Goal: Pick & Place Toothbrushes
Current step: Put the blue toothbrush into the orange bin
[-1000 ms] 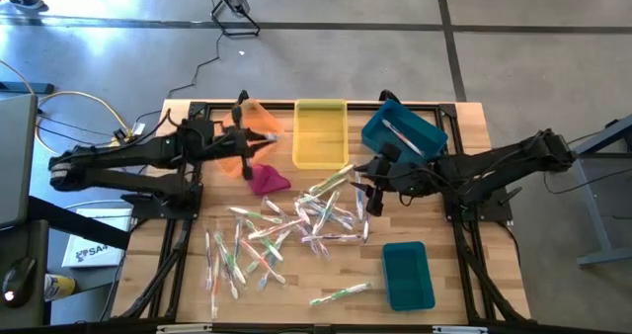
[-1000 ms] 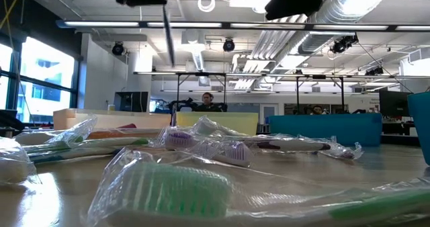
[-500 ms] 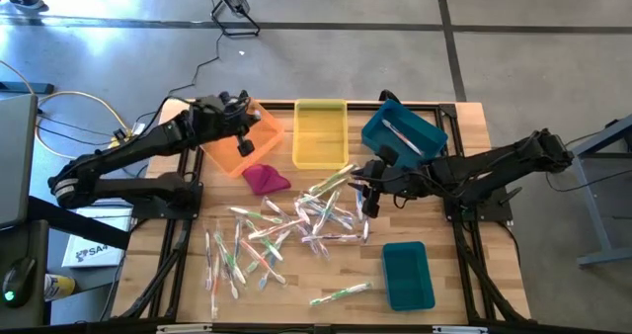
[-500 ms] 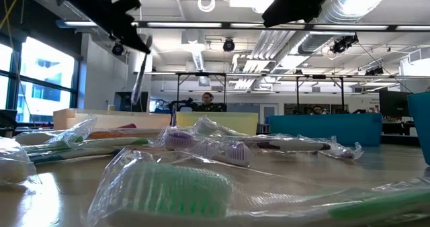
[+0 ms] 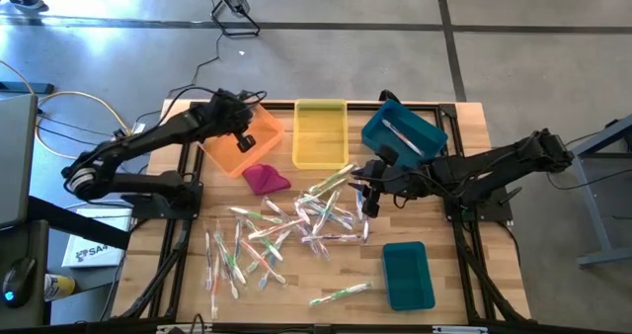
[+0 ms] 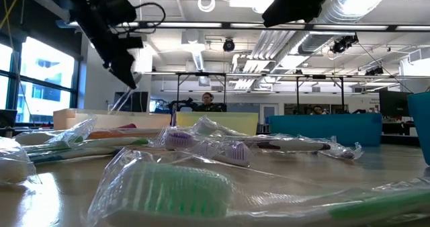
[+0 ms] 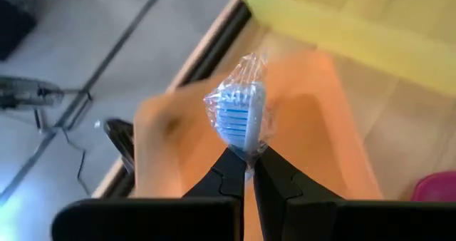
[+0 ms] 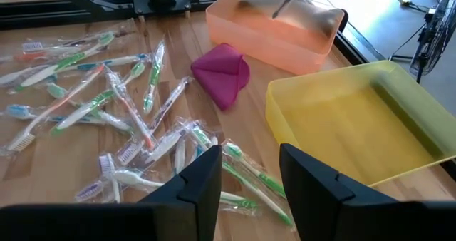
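In the high view, the left gripper (image 5: 240, 126) is held over the orange bin (image 5: 240, 144) at the table's (image 5: 464, 265) far left. The right gripper (image 5: 370, 198) is held high over the pile of toothbrushes (image 5: 306, 220) spread across the middle of the table. A yellow bin (image 5: 320, 133) stands beside the orange one, a tilted blue bin (image 5: 402, 131) sits to its right, and a teal bin (image 5: 407, 275) lies near the front right edge. A magenta cloth (image 5: 267, 179) is seen just in front of the orange bin.

In the low view, the left gripper (image 6: 126, 69) is seen raised at the upper left, with a thin wrapped brush (image 6: 121, 101) hanging slanted below it. Wrapped toothbrushes (image 6: 201, 180) fill the foreground. A person (image 6: 207, 101) is seated in the room behind.

In the left wrist view, the fingers (image 7: 229, 175) are pressed together on a wrapped blue brush (image 7: 240, 118), its head sticking out above the orange bin (image 7: 313, 162).

In the right wrist view, the fingers (image 8: 205, 171) are seen apart with nothing between them, above the toothbrushes (image 8: 121, 127). The cloth (image 8: 222, 71), the orange bin (image 8: 274, 31) and the yellow bin (image 8: 356, 120) lie beyond.
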{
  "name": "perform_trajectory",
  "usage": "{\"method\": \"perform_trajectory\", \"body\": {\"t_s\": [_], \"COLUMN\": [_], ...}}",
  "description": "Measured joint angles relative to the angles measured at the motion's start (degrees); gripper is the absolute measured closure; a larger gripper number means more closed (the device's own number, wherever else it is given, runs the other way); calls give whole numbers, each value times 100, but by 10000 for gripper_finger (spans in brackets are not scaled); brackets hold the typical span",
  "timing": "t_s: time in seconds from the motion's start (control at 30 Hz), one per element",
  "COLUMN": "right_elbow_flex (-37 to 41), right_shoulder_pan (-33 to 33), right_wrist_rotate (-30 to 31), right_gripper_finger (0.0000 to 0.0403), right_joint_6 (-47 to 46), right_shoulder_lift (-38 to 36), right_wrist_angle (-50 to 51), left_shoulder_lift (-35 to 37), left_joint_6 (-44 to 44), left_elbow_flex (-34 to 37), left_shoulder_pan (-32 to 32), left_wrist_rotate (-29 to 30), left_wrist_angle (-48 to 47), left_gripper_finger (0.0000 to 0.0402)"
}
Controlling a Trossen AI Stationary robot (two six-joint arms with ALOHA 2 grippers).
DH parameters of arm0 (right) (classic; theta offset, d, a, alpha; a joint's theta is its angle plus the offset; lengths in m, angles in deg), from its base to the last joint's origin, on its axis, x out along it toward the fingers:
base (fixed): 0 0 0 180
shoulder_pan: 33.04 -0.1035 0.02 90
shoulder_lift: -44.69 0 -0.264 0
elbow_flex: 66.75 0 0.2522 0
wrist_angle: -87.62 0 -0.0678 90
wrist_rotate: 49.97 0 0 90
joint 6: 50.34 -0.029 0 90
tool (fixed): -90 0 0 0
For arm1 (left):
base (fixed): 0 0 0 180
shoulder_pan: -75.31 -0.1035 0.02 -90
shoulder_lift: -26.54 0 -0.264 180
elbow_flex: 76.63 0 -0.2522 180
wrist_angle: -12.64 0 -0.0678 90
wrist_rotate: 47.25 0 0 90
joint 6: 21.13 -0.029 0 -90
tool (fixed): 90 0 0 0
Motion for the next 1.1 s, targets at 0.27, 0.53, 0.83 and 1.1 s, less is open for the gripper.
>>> {"method": "perform_trajectory", "body": {"t_s": [0.27,0.53,0.83,1.1], "right_elbow_flex": [0,0,0,0], "right_shoulder_pan": [0,0,0,0], "right_wrist_rotate": [0,0,0,-2], "right_gripper_finger": [269,269,269,269], "right_joint_6": [-20,-61,-55,-43], "right_shoulder_lift": [0,0,0,0], "right_wrist_angle": [2,2,2,4], "left_shoulder_lift": [-757,-1138,-1151,-1151], "left_joint_6": [216,339,405,420], "left_elbow_flex": [0,0,0,0], "left_shoulder_pan": [11,11,11,11], "left_wrist_rotate": [310,377,323,316], "left_wrist_angle": [-276,-154,-111,-98], "left_gripper_finger": [397,393,339,334]}}
